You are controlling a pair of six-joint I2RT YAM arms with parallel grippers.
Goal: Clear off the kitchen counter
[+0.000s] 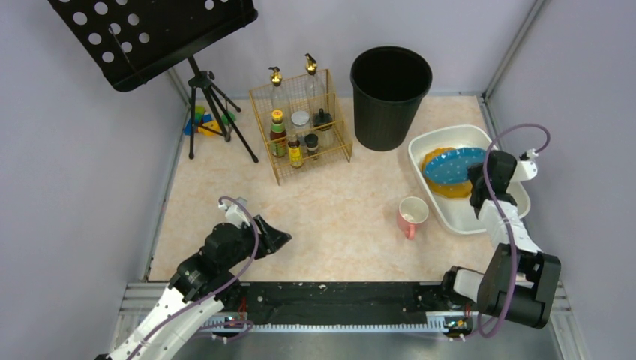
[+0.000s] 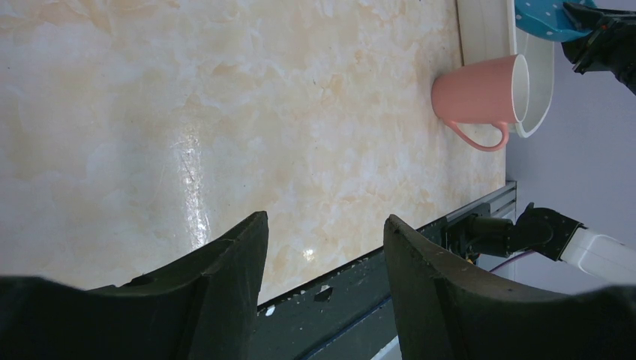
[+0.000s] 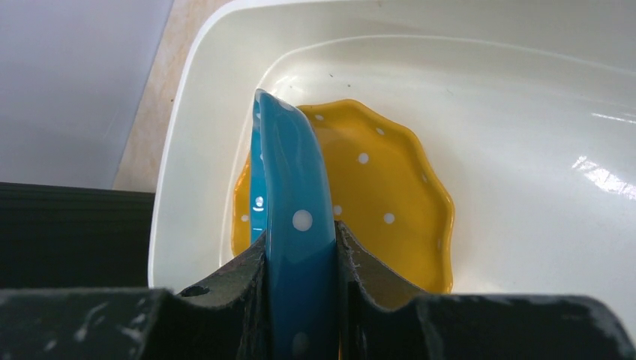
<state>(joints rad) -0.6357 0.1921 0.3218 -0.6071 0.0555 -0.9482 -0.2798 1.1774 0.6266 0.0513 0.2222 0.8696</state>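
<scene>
The beige marbled kitchen counter [image 1: 330,210] carries a pink mug [image 1: 412,216] [image 2: 480,96], standing upright just left of a white tub [image 1: 450,217] [image 3: 180,150]. A yellow dotted plate [image 1: 452,190] [image 3: 390,187] lies inside the tub. My right gripper [image 1: 475,181] [image 3: 300,232] is shut on the rim of a blue dotted plate [image 1: 452,166] [image 3: 294,172], held over the yellow one. My left gripper [image 1: 283,238] [image 2: 325,225] hangs open and empty over the counter's near left part, far from the mug.
A black waste bin [image 1: 391,96] stands at the back. Left of it a gold wire rack [image 1: 304,127] holds bottles and jars. A tripod with a black perforated stand [image 1: 154,34] and small coloured items [image 1: 204,121] sit at the back left.
</scene>
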